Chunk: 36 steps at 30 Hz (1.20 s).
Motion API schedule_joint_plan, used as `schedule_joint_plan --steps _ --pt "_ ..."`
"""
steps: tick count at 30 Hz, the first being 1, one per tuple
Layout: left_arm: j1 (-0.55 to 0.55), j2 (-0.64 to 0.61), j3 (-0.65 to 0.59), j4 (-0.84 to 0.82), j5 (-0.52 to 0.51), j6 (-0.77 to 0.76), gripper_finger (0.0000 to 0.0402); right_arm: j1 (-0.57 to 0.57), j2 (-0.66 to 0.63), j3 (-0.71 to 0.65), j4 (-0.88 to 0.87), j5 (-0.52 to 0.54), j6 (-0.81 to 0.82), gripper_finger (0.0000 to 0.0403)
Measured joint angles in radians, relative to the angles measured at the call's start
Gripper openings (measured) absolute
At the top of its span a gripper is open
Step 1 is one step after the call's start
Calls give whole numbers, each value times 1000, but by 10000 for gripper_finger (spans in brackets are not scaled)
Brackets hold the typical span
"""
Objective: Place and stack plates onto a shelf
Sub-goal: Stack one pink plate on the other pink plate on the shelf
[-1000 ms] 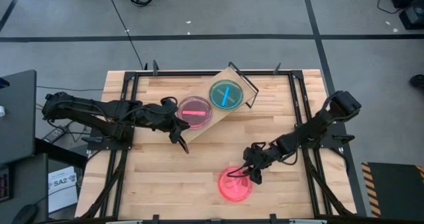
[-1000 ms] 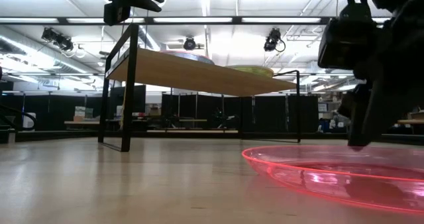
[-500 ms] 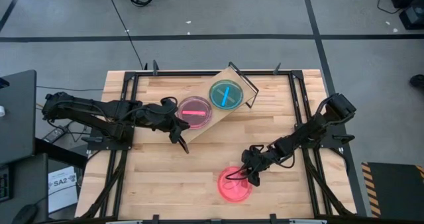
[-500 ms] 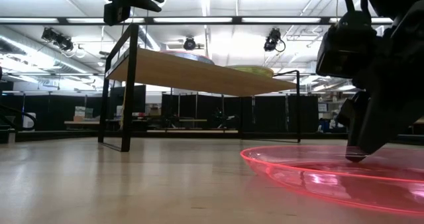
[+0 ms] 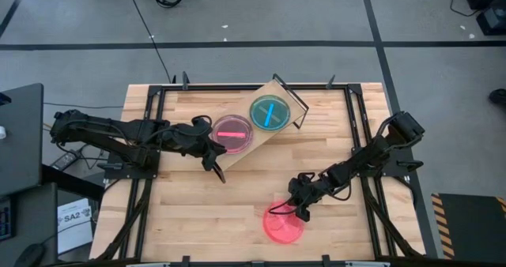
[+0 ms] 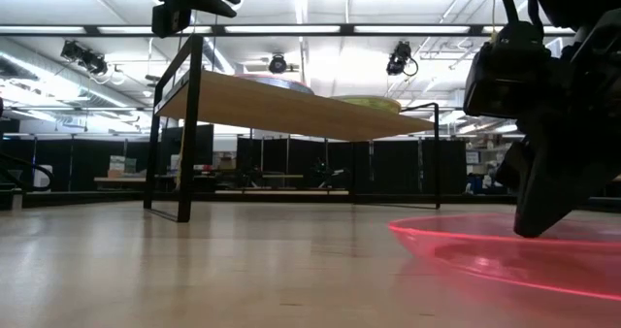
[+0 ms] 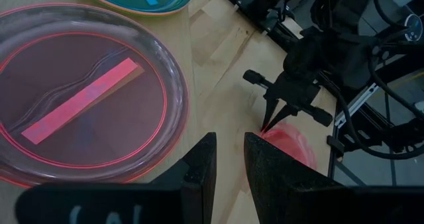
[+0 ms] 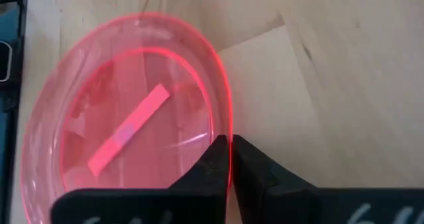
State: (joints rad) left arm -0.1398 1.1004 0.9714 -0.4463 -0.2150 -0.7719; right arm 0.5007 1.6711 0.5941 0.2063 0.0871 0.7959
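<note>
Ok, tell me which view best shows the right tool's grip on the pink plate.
The right wrist view: the right tool pinches the pink plate rim. High view shows it small; low view hides the fingertips; left wrist shows it far off.

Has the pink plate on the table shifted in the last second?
Yes. In the high view the pink plate has slid slightly toward the table's right edge and the near table frame, its rim pinched by the right gripper.

On the angled wooden shelf [image 5: 257, 125] sit a pink plate [image 5: 232, 133] and a green-blue plate [image 5: 269, 112]; another pink plate [image 5: 283, 226] lies well below it.
</note>
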Motion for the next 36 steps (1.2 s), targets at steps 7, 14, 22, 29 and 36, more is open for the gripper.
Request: schedule_joint_plan --steps 7,14,22,29,36 --pt "-43 0 0 2 1 -2 82 0 0 0 1 -2 0 9" --pt "-206 61 1 39 1 -89 82 0 0 -1 5 -2 -1 10" --pt "-375 214 0 55 -1 -258 82 0 1 -2 61 46 -2 9" --pt "-441 316 0 102 1 -381 82 0 1 -2 141 124 -7 9" --pt "-436 408 0 198 -10 -480 82 0 1 -2 175 186 -11 9"
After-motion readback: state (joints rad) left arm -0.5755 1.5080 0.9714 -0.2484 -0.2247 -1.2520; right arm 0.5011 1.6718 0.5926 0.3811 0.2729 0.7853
